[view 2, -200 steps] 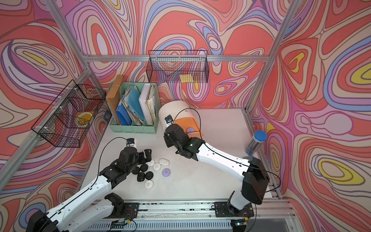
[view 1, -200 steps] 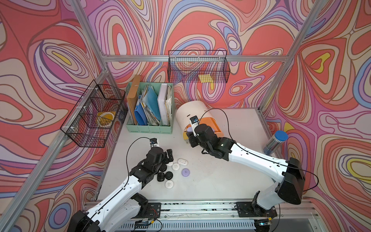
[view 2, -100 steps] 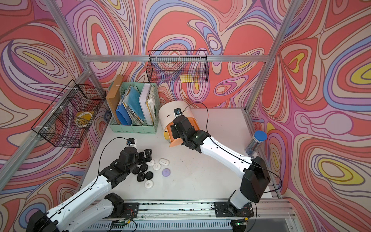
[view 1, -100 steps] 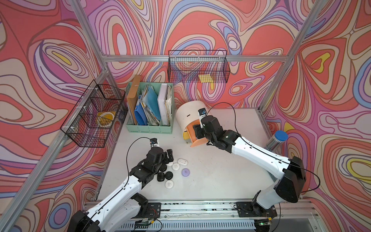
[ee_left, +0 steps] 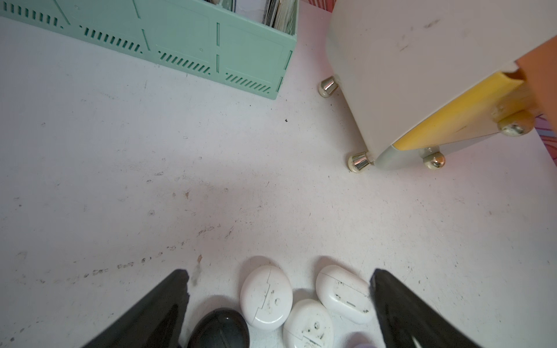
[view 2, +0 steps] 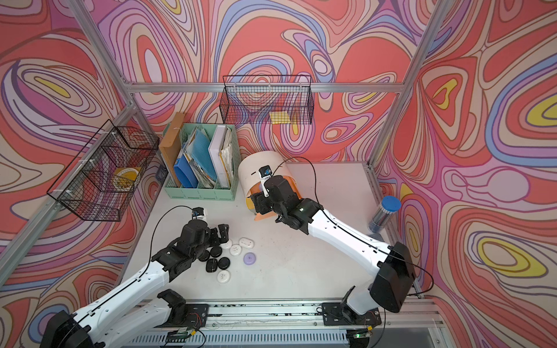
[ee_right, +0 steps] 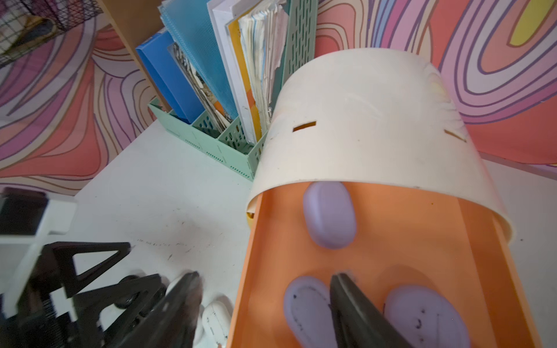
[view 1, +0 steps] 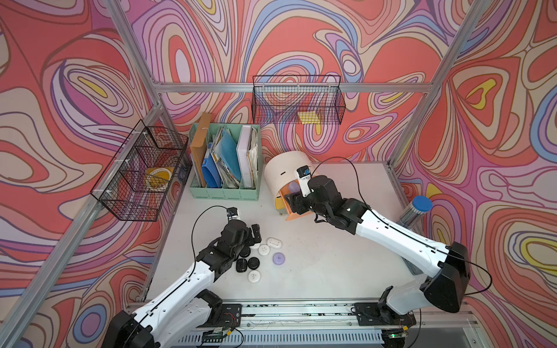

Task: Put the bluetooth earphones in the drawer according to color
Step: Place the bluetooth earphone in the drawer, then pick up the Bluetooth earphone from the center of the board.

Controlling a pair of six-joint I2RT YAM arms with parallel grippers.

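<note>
Near the front-left corner of the white tabletop (view 1: 316, 277), a loose cluster of small rounded plastic earphone cases (view 1: 264, 249) is laid out. Black cases (view 1: 253, 262) are gathered at its front and left, white cases (view 1: 274, 242) at its back, and a single lilac case (view 1: 278, 258) at its right. The left claw (ee_left: 278, 280) is held low over the cluster with its black fingers (ee_left: 168, 298) spread wide. White cases are framed between them in the left wrist view, and nothing is pinched.

Farther back, near the middle of the tabletop's back edge, a white barrel-topped chest (view 1: 280, 168) is set. Its peach top drawer (ee_right: 407, 241) is pulled out toward the front, and three lilac cases are lying on the drawer floor (ee_right: 330, 215). The right claw (ee_right: 265, 277) is parted at the drawer's open end. One finger is placed inside between two lilac cases, the other outside the drawer's side wall, and nothing is gripped.

Beside the chest, along the back edge, a mint-green plastic file holder (view 1: 224, 192) is filled with folders.
</note>
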